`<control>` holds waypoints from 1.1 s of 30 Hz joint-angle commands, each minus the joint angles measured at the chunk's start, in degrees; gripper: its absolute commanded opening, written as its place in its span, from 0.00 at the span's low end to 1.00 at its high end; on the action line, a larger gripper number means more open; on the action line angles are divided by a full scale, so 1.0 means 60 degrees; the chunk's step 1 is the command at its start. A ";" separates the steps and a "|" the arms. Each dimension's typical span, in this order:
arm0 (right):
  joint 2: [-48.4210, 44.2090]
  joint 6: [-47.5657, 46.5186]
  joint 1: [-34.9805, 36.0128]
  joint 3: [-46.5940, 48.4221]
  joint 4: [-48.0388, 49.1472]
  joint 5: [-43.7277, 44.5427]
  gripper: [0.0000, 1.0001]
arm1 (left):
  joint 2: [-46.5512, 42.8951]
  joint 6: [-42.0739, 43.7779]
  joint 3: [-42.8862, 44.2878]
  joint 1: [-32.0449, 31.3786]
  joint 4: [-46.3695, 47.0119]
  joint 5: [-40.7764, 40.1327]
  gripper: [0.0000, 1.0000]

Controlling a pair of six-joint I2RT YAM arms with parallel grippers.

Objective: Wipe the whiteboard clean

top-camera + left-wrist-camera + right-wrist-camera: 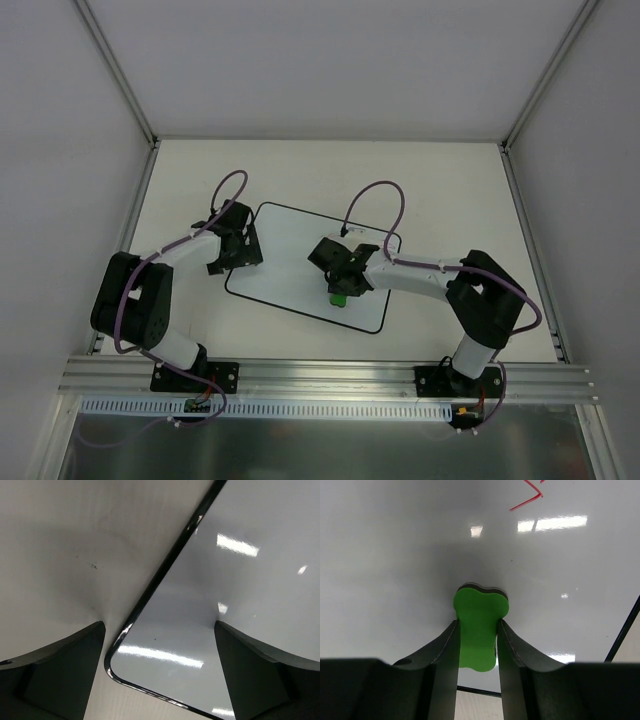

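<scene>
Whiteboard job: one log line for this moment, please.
right gripper: shut on eraser | left gripper: open over whiteboard corner | red mark: not yet erased

Reaches forward with the left arm, elbow folded back above its base; holds the left gripper point(232, 248) low, fingers point(60, 670) spread wide apart. Stretches the right arm leftward from a raised elbow, wrist pitched down; pinches a green eraser point(479, 625) between the right gripper point(342, 285) fingers.
</scene>
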 commanded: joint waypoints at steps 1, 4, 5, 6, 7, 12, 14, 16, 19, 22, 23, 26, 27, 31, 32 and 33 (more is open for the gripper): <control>-0.0175 -0.0399 0.0005 -0.0266 -0.0662 -0.0102 0.08 | 0.0363 0.0279 0.0273 0.0402 -0.0050 0.0110 0.90; -0.0145 -0.0472 0.0005 -0.0266 -0.0661 -0.0204 0.08 | 0.0583 0.0294 0.0347 0.0418 -0.0050 0.0272 0.87; -0.0131 -0.0487 0.0020 -0.0266 -0.0661 -0.0248 0.08 | 0.0700 0.0294 0.0318 0.0432 -0.0035 0.0287 0.85; -0.0145 -0.0530 0.0005 -0.0266 -0.0661 -0.0263 0.08 | 0.0788 0.0294 0.0318 0.0432 -0.0035 0.0359 0.84; -0.0160 -0.0545 0.0020 -0.0266 -0.0647 -0.0278 0.08 | 0.0847 0.0280 0.0289 0.0432 -0.0050 0.0317 0.77; -0.0131 -0.0736 0.0078 -0.0236 -0.0661 -0.0542 0.08 | 0.0555 0.0016 -0.0063 0.0418 -0.0050 0.0608 0.37; -0.0160 -0.0590 0.0108 -0.0338 -0.0661 -0.0615 0.08 | 0.0657 -0.0013 -0.0107 0.0432 -0.0079 0.0726 0.25; -0.0247 -0.0415 0.0064 -0.0704 -0.0676 -0.0586 0.07 | 0.0745 -0.0072 -0.0136 0.0432 -0.0079 0.0726 0.06; -0.0686 0.0025 -0.0097 -0.1479 -0.0822 -0.0382 0.06 | 0.0760 -0.0116 -0.0180 0.0418 -0.0094 0.0683 0.00; -0.1345 0.0464 -0.0462 -0.2312 -0.1187 -0.0117 0.05 | 0.0775 -0.0160 -0.0166 0.0418 -0.0138 0.0653 0.00; -0.1535 0.0552 -0.0565 -0.2491 -0.1276 -0.0088 0.05 | 0.0789 -0.0160 -0.0151 0.0432 -0.0152 0.0653 0.00; -0.2107 0.0831 -0.0698 -0.2916 -0.1496 0.0088 0.04 | 0.0818 -0.0145 -0.0122 0.0418 -0.0152 0.0697 0.00; -0.2210 0.0904 -0.0683 -0.2946 -0.1525 0.0103 0.04 | 0.0819 -0.0145 -0.0107 0.0432 -0.0152 0.0769 0.00; -0.1876 0.0556 -0.0508 -0.2508 -0.1192 0.0147 0.00 | 0.0848 -0.0145 -0.0093 0.0432 -0.0152 0.0945 0.00; -0.1772 0.0423 -0.0435 -0.2391 -0.0942 0.0031 0.00 | 0.0848 -0.0145 -0.0093 0.0432 -0.0152 0.0975 0.00; -0.1655 0.0378 -0.0362 -0.2143 -0.0751 0.0000 0.00 | 0.0848 -0.0145 -0.0093 0.0432 -0.0138 0.0990 0.00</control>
